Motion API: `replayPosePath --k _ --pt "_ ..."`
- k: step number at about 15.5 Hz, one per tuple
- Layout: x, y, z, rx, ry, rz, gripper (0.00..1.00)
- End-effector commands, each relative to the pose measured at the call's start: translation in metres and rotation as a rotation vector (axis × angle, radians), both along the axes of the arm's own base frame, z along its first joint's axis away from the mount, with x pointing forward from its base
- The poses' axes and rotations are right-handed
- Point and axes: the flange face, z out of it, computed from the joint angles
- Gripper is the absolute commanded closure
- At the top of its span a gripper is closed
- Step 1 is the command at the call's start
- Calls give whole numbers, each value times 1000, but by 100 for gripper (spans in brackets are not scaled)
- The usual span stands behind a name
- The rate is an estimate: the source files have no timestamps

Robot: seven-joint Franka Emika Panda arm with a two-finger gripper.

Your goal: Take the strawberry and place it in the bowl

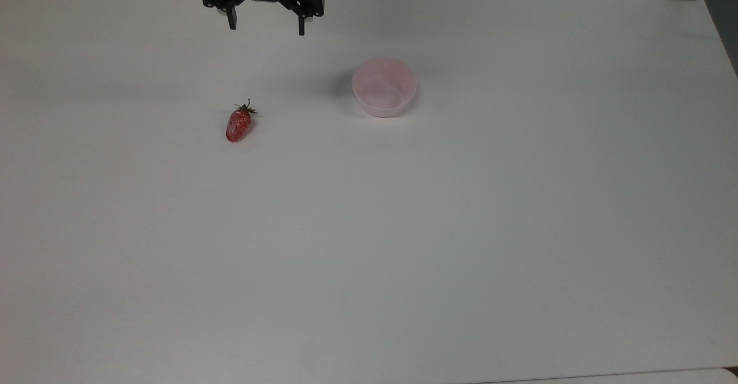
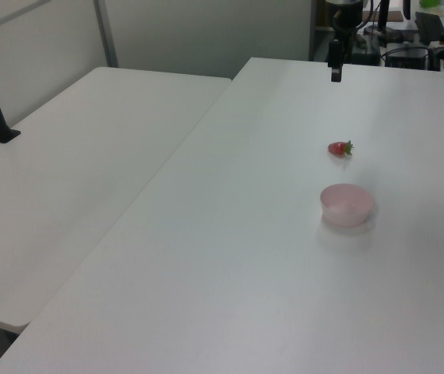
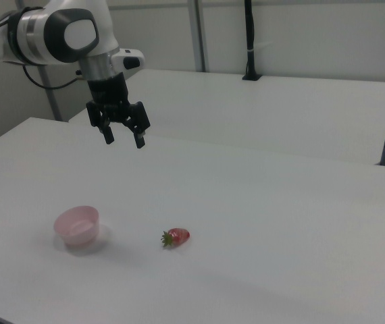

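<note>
Gripper: I have one gripper (image 1: pixel 266 29), its two black fingers (image 3: pixel 109 137) spread wide apart with nothing between them; it hangs above the table near the far edge in the top view.
Gripper in the side views: in the right view it (image 3: pixel 124 140) sits high over the table, fingers pointing down; in the left view I see it (image 2: pixel 336 75) edge-on at the far end of the table.
Arm: one white and grey arm (image 3: pixel 64 30), coming in from the right view's left.
Strawberry: I count one strawberry (image 1: pixel 238 123), lying on its side on the table, green cap toward the gripper's end in the top view; well apart from the gripper and untouched.
Bowl: one pale pink bowl (image 1: pixel 384 86), upright and empty, to the top view's right of the strawberry and apart from it.
Order in the right view: bowl (image 3: pixel 77 225) on the right view's left, strawberry (image 3: pixel 176 237) to its right.
Tables: I count two white tables, the work table (image 1: pixel 403 245) and a second table (image 2: pixel 74 164) beside it.
Post: one black post (image 3: pixel 250 40) standing on the second table.
</note>
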Motion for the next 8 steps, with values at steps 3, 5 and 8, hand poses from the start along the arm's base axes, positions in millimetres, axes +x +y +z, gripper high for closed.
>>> replayPosePath --k 3,5,8 --pt "2 -23 -16 18 32 -45 0" --pt "4 -40 -46 17 68 -62 0" --pt "4 -56 -106 6 48 -70 0"
